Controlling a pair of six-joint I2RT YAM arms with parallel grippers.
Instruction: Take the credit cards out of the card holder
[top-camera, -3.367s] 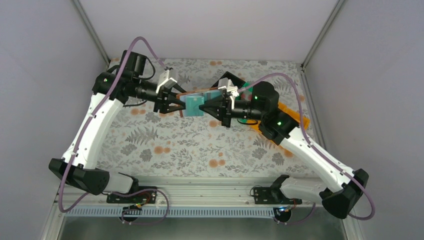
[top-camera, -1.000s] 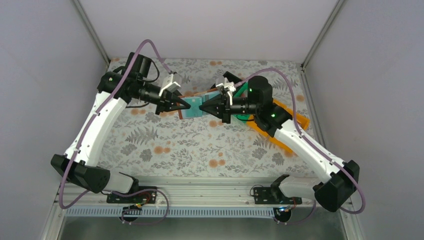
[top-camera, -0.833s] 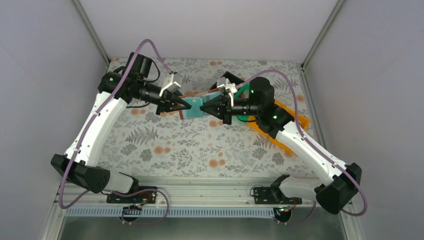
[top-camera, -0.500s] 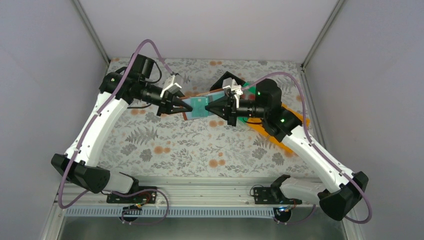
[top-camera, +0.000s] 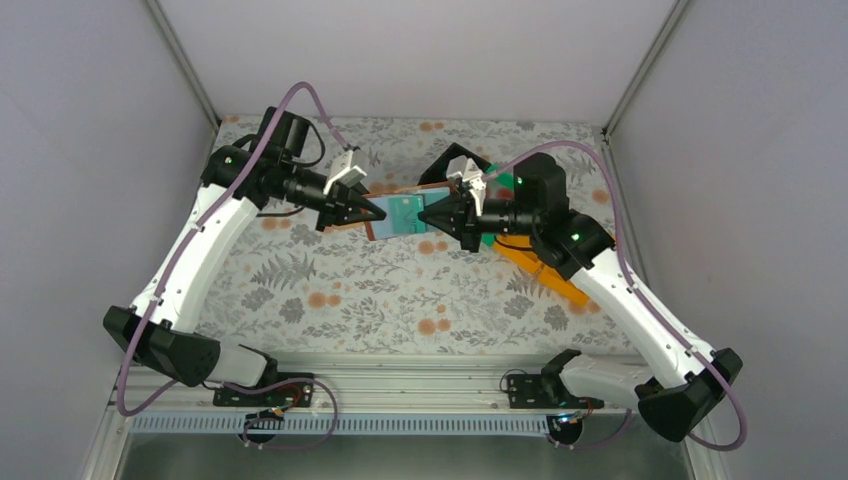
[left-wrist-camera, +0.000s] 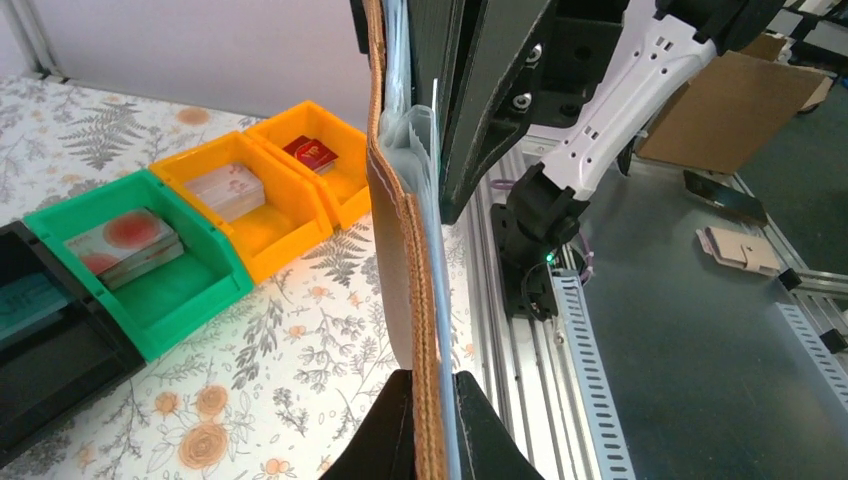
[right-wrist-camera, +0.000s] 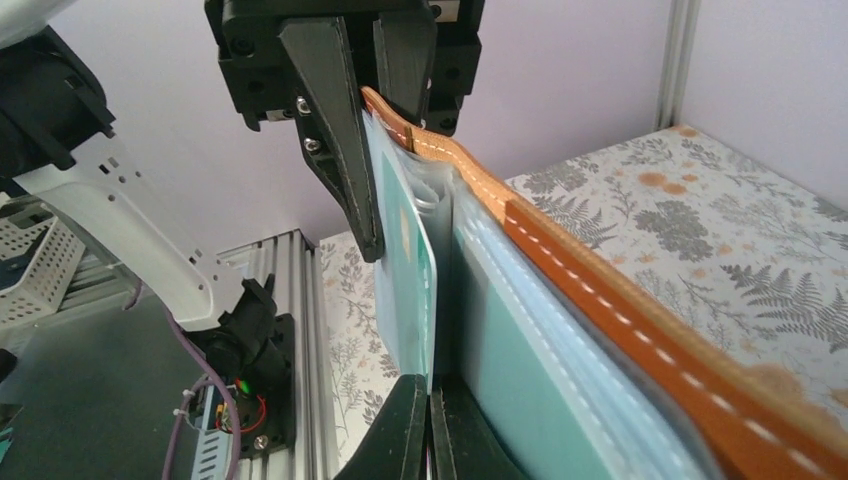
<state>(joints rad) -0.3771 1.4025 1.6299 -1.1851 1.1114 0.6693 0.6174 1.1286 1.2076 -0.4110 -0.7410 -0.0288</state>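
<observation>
A: Shifted everything right a touch since half a second back. Left claw (top-camera: 376, 212) clamped tight on the card holder (left-wrist-camera: 400, 250), held up off the table (top-camera: 400, 290).

B: Yep, seeing the same. Right claw (top-camera: 431, 215) pinched shut on a teal credit card (right-wrist-camera: 405, 270), tucked against the holder's pale inside. Off beyond: black bin (left-wrist-camera: 40, 330), green bin (left-wrist-camera: 150, 250), orange bin (left-wrist-camera: 300, 190).

No legible text anywhere. Red card (left-wrist-camera: 311, 153) in the orange bin (left-wrist-camera: 345, 205) carries a pale mark, too small to read. Teal card (right-wrist-camera: 408, 260) and card holder (right-wrist-camera: 600, 290): no readable print, brand or numbers.
</observation>
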